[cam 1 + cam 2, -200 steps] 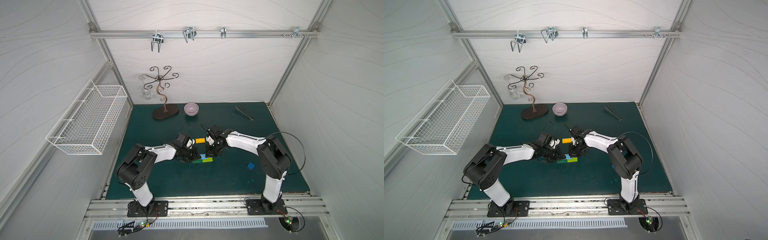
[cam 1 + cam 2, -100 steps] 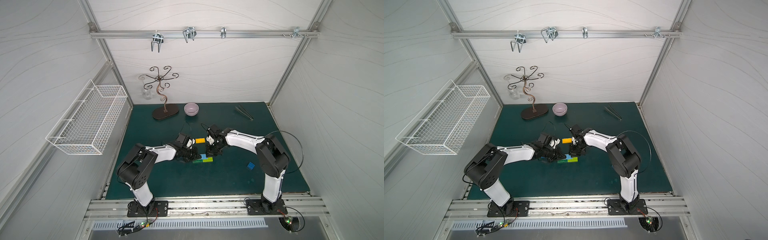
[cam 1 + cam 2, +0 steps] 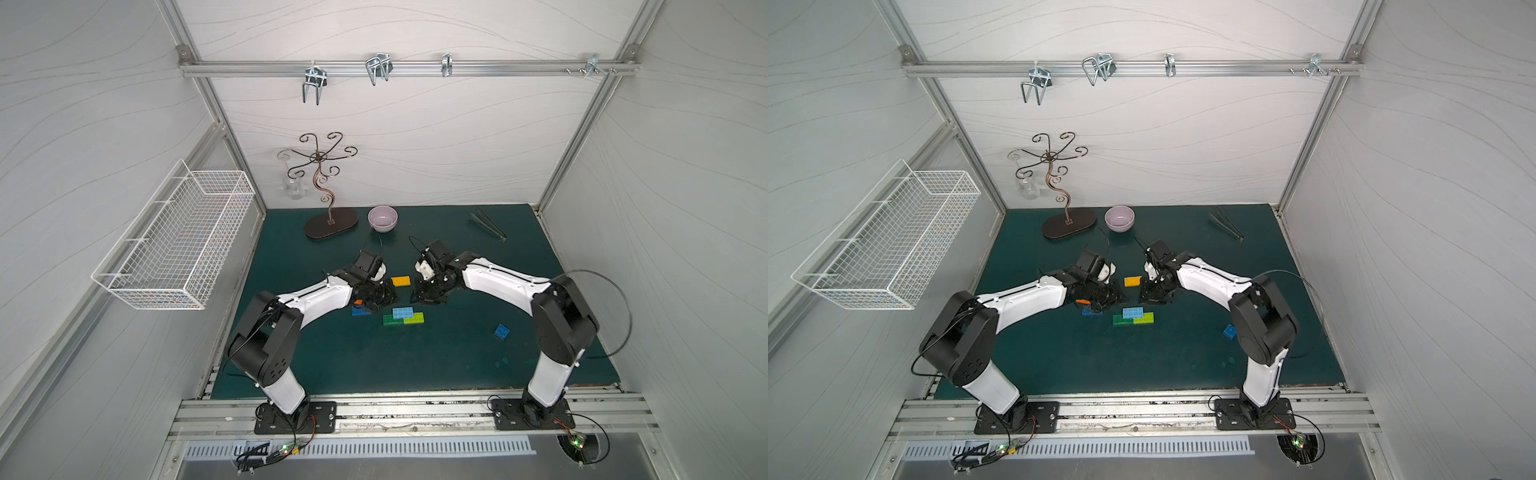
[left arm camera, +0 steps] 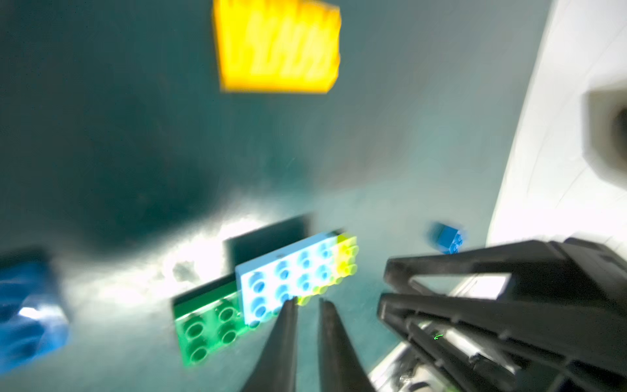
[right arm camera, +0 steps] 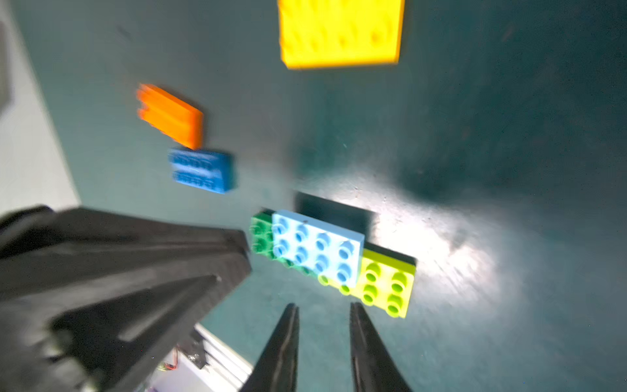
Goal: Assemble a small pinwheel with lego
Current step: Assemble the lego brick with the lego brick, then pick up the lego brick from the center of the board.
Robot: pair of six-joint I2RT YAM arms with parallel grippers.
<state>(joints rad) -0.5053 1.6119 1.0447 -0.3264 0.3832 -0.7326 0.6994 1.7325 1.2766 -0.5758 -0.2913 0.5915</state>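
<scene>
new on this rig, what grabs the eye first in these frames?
Mid green mat, a light blue brick sits pressed on top of a dark green brick and a lime brick lying end to end. The left hand and right hand hang close to it, jaws slightly apart and empty. A lone yellow brick lies between the two hands.

Robotics lab test cell, seen from above in a top view: white panels (image 3: pixel 415 145) on an aluminium frame (image 3: pixel 498 67) box in a green mat (image 3: pixel 374 357). The left arm (image 3: pixel 316 297) and right arm (image 3: pixel 498 282) stand bolted to a slotted rail (image 3: pixel 415 409) along the lower edge, with a lit circuit board (image 3: pixel 575 442) and bare wiring at lower right. A wire basket (image 3: pixel 174 245) hangs at left.
</scene>
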